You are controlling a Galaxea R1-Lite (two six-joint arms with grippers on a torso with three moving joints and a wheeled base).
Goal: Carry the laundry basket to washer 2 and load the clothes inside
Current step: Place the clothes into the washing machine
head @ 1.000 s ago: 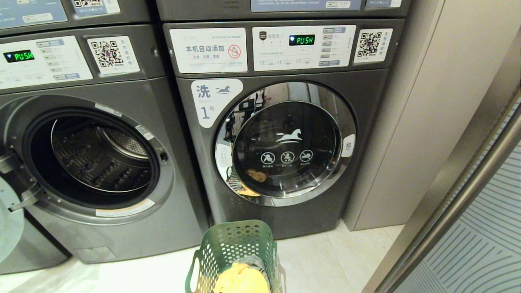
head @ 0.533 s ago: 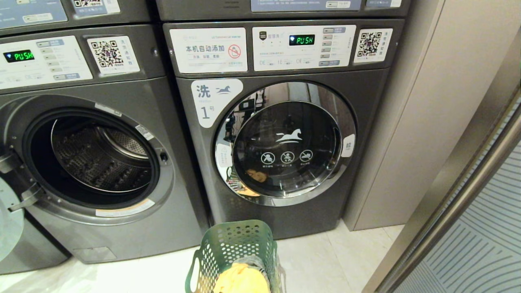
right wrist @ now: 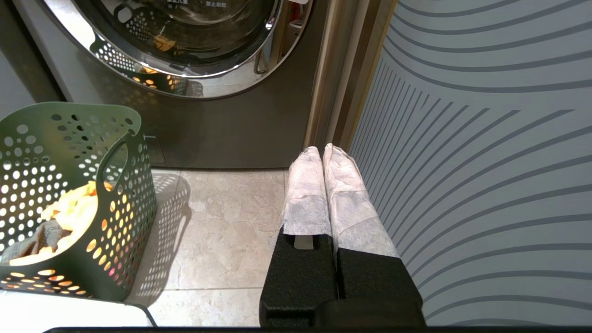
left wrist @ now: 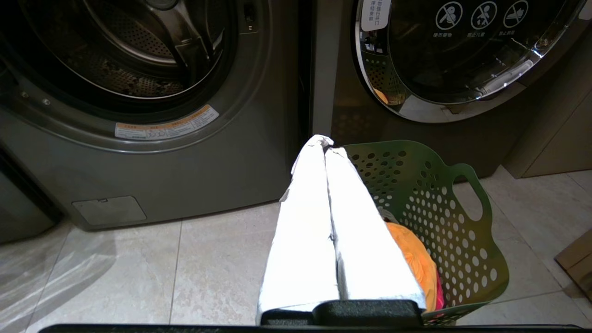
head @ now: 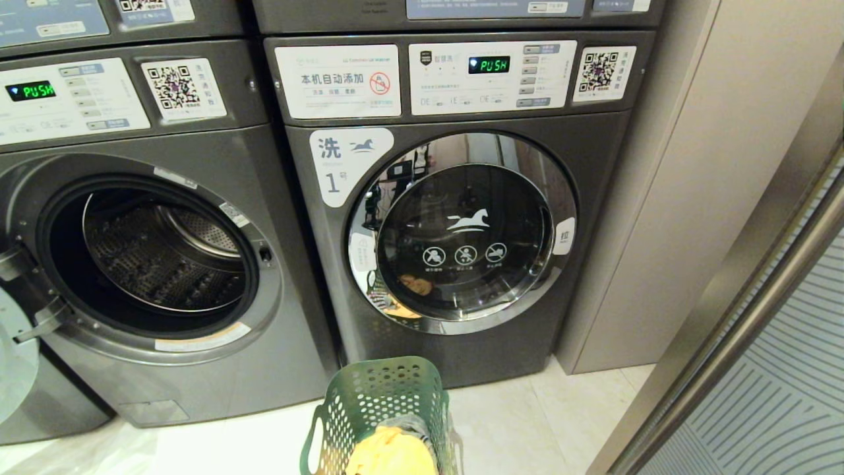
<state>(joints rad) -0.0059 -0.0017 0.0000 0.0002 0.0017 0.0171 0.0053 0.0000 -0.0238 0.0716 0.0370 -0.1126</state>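
The dark green laundry basket (head: 379, 396) stands on the floor tiles in front of the washer labelled 1 (head: 343, 165), whose round door is closed. Yellow and orange clothes (head: 392, 452) lie inside it. To the left, a like washer (head: 158, 257) has its door open and its drum bare; no number shows on it, so I cannot tell whether it is washer 2. My left gripper (left wrist: 325, 145) hangs shut and empty beside the basket (left wrist: 430, 208). My right gripper (right wrist: 322, 150) is shut and empty, off to the basket's (right wrist: 69, 185) other side. Neither gripper shows in the head view.
The open washer's door (head: 13, 356) swings out at the far left. A beige wall panel (head: 692, 198) and a striped glass door with a metal frame (head: 758, 330) close in on the right, near my right gripper. Pale floor tiles (head: 514, 422) surround the basket.
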